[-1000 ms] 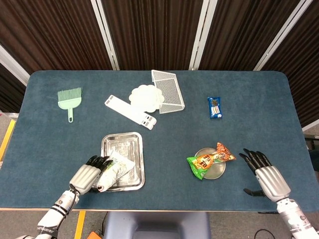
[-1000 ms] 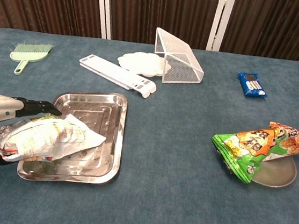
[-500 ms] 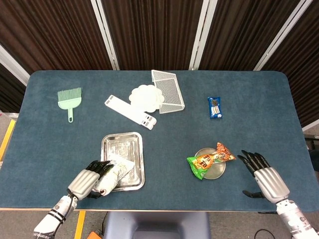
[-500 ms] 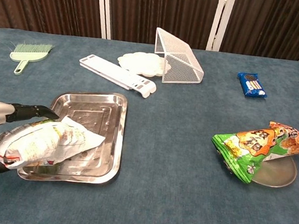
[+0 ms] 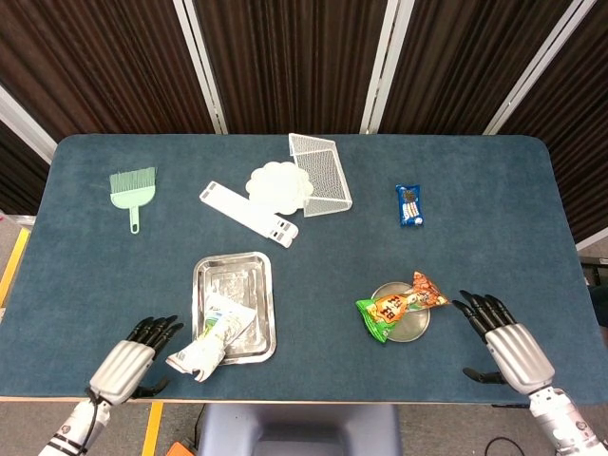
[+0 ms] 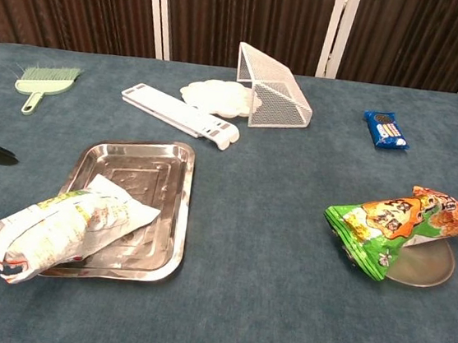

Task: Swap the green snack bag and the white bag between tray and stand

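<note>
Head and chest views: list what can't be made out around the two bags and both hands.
- Left hand: chest view shows only dark fingertips at the left frame edge; the rest is cut off.
- Right hand: outside the chest view entirely.
- Stand: mostly covered by the green snack bag in both views.
- White bag: its print is too blurred to read; it hides the tray floor beneath.

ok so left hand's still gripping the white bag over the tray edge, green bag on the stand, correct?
Not quite. The left hand is open and apart from the white bag, which lies over the tray edge, as the head view shows. The green snack bag is on the stand.
</note>
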Robot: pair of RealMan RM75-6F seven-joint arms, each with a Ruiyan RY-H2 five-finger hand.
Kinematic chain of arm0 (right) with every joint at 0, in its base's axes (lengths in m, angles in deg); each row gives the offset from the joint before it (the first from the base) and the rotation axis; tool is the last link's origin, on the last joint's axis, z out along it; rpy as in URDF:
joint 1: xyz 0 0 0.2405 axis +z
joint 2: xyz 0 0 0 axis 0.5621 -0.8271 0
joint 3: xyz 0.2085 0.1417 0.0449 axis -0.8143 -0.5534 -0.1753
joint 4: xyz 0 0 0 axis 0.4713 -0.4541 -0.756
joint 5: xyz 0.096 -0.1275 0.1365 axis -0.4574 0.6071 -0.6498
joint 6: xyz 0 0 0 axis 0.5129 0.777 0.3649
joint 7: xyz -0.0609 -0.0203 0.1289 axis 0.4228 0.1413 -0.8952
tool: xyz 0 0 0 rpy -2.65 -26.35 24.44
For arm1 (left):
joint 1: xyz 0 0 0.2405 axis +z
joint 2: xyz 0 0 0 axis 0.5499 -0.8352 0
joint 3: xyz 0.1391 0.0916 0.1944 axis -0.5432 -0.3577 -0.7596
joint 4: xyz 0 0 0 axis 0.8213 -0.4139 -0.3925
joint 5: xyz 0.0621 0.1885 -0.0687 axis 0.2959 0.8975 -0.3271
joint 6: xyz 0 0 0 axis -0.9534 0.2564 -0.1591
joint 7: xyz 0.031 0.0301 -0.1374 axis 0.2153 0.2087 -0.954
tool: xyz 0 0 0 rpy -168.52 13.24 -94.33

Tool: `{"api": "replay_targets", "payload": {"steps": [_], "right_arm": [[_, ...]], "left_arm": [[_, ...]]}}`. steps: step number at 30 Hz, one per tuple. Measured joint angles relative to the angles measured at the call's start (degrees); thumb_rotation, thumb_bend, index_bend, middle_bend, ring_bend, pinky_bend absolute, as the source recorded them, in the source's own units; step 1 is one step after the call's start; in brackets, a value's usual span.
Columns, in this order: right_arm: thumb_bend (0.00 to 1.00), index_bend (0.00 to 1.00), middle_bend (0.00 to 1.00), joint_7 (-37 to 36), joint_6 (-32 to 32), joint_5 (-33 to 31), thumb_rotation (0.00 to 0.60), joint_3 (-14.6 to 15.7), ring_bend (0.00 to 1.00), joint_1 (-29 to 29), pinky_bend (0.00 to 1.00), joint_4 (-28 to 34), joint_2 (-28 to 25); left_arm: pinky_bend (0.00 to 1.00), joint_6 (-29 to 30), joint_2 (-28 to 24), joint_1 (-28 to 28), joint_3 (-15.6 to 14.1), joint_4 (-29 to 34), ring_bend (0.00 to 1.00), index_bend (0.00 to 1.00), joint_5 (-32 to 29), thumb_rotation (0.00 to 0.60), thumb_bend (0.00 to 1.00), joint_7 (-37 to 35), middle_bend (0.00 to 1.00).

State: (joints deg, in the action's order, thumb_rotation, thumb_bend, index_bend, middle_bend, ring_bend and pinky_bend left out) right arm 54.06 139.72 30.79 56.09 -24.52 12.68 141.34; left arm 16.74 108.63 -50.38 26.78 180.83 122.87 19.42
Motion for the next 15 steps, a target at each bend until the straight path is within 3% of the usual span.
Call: {"api": "replay_targets", "payload": {"steps": [8,11,15], "right_arm": [[0.12,0.00,0.00,7.2,1.9,0.6,0.600,0.5,0.00,-2.0,0.00,0.9,1.7],[0.12,0.00,0.00,10.7,3.4,0.8,0.600,0.7,0.00,-3.5,0.00,1.4,2.8],[0.12,0.00,0.00,12.7,6.0,0.7,0.600,0.4,0.00,-5.4,0.00,1.7,4.3]], "left_arm": [[0.00,17.0,0.5,9.6,0.4,-8.9,0.00,0.00,2.7,0.600,0.36,-3.1,0.00],[0.00,18.8,0.6,11.3,1.5,-13.1,0.00,0.00,2.6,0.600,0.36,-6.4,0.00],[0.00,18.4,-0.3,12.1,2.9,-14.0,0.00,0.00,2.0,0.600,0.36,-10.0,0.00]]}}
